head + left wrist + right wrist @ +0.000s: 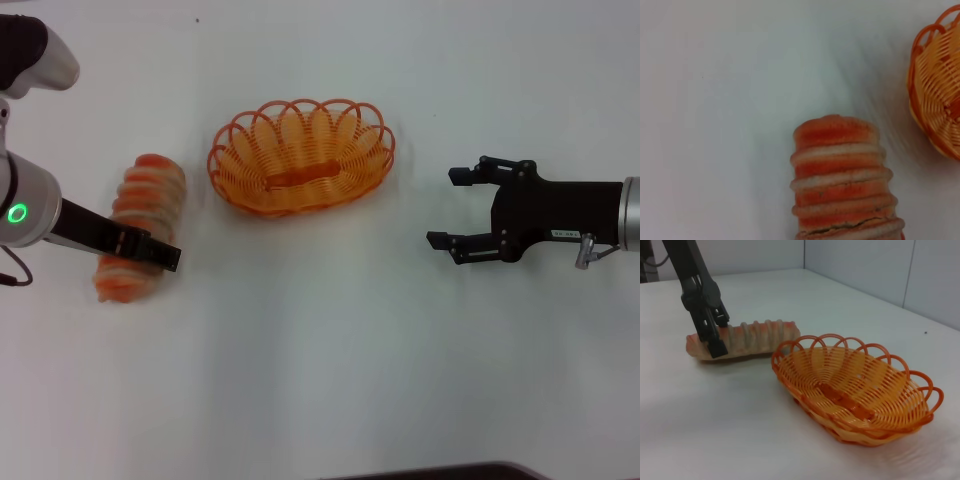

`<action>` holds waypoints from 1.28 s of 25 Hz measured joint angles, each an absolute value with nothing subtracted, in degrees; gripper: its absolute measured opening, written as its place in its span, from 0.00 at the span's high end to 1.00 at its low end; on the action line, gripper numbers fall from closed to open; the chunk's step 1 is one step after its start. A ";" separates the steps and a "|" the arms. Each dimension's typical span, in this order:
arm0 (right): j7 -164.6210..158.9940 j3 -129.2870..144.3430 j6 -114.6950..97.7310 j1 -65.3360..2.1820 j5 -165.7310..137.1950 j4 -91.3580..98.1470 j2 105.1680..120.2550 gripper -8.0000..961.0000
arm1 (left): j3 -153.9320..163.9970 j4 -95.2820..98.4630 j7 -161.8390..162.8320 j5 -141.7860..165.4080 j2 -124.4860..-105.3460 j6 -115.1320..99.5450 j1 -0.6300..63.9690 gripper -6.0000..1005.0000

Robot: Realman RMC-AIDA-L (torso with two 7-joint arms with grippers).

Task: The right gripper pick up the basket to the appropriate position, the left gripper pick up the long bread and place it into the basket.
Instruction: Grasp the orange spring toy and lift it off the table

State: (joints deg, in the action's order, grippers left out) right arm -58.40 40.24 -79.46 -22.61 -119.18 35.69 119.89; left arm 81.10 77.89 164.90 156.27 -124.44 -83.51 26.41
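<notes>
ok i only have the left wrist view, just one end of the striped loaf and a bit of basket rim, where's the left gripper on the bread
Observer: The left gripper sits low across the long bread, toward the end nearer the robot. The loaf lies flat on the table.
Operator: anything in the basket
Observer: No. The basket is empty and stands on the table beside the loaf, not touching it.
Operator: and the right arm
Observer: The right gripper is open and holds nothing. It is off to the basket's right, with bare table between them.
</notes>
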 joint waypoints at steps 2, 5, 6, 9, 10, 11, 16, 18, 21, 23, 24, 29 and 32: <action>-58.39 40.19 -79.73 -22.60 -119.18 35.68 119.89 0.03 | 81.19 77.85 164.90 156.30 -124.39 -83.50 26.40 0.15; -58.38 40.16 -79.91 -22.58 -119.18 35.68 119.89 0.03 | 81.40 77.76 164.75 156.70 -124.31 -83.48 26.41 0.15; -58.38 40.15 -80.08 -22.58 -119.18 35.70 119.89 0.03 | 81.38 77.72 164.70 156.80 -124.30 -83.48 26.42 0.16; -58.37 40.04 -80.69 -22.58 -119.18 35.83 119.89 0.03 | 81.08 77.66 164.62 156.88 -124.28 -83.56 26.40 0.19; -58.37 40.01 -80.74 -22.58 -119.18 35.86 119.89 0.03 | 81.05 77.72 164.62 156.88 -124.28 -83.57 26.39 0.20; -58.36 40.00 -80.76 -22.58 -119.18 35.88 119.88 0.03 | 81.04 77.85 164.62 156.89 -124.27 -83.60 26.37 0.22; -58.36 39.98 -80.77 -22.58 -119.18 35.89 119.88 0.03 | 81.03 78.12 164.61 156.89 -124.27 -83.90 26.35 0.29; -58.36 39.98 -80.80 -22.58 -119.18 35.87 119.88 0.03 | 81.03 78.29 164.62 156.89 -124.27 -83.98 26.35 0.32; -58.36 39.99 -80.85 -22.58 -119.18 35.86 119.89 0.03 | 81.03 78.47 164.62 156.89 -124.27 -84.06 26.36 0.35; -58.36 39.99 -80.86 -22.58 -119.18 35.86 119.88 0.03 | 81.04 78.49 164.62 156.88 -124.27 -84.10 26.37 0.37; -58.36 40.01 -80.86 -22.58 -119.18 35.85 119.88 0.03 | 81.04 78.50 164.62 156.88 -124.27 -84.13 26.37 0.38; -58.37 40.17 -80.86 -22.55 -119.18 35.85 119.88 0.03 | 81.04 78.62 164.61 156.88 -124.27 -84.36 26.37 0.43; -58.44 40.29 -80.86 -22.52 -119.18 35.88 119.89 0.03 | 81.04 78.81 164.61 156.88 -124.27 -84.48 26.37 0.47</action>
State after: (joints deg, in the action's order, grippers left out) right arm -58.44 40.29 -80.86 -22.52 -119.18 35.88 119.89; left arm 81.04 78.81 164.61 156.88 -124.27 -84.48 26.37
